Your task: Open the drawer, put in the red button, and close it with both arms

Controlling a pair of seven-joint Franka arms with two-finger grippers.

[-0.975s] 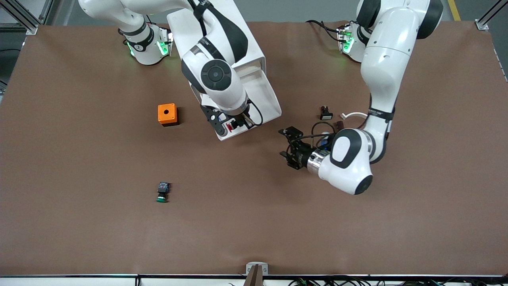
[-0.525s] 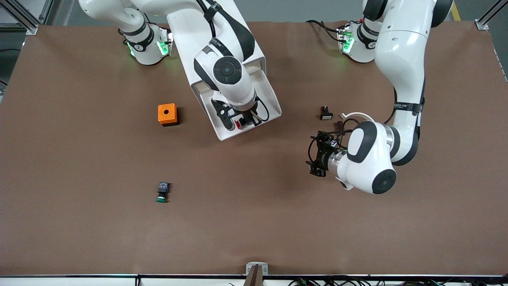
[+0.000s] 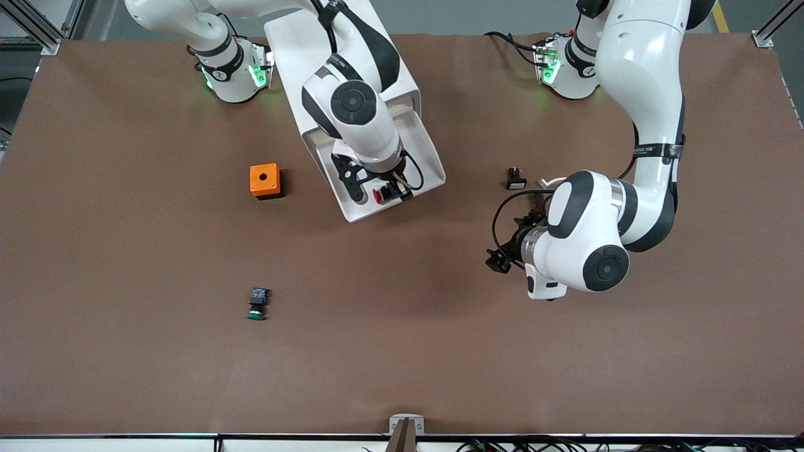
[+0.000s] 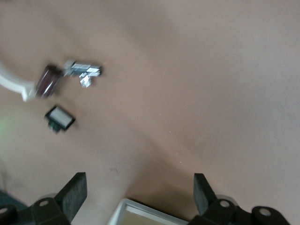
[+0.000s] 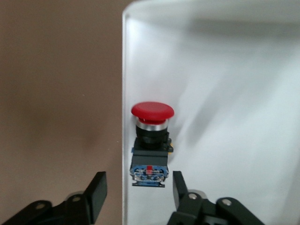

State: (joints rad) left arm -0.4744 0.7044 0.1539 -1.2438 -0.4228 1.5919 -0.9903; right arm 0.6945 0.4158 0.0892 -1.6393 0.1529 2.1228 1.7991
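The drawer [image 3: 433, 166] is pulled out of the white cabinet [image 3: 295, 50] toward the front camera. The red button [image 3: 379, 195] lies on its side in the drawer, close to a side wall near the front rim. In the right wrist view the red button [image 5: 151, 140] lies just past the fingertips on the drawer floor [image 5: 225, 117]. My right gripper [image 3: 375, 188] is open over it, also seen in the right wrist view [image 5: 139, 187], touching nothing. My left gripper [image 3: 502, 257] is open and empty over bare table beside the drawer; its wrist view [image 4: 139, 187] shows a drawer corner [image 4: 136, 214].
An orange cube [image 3: 264, 181] sits beside the drawer toward the right arm's end. A green button [image 3: 257, 304] lies nearer the front camera. A small black and white part [image 3: 516, 179] and a white clip [image 3: 559, 182] lie by the left arm.
My right gripper stayed over the drawer and let go of the red button. My left gripper drew away from the drawer toward the left arm's end.
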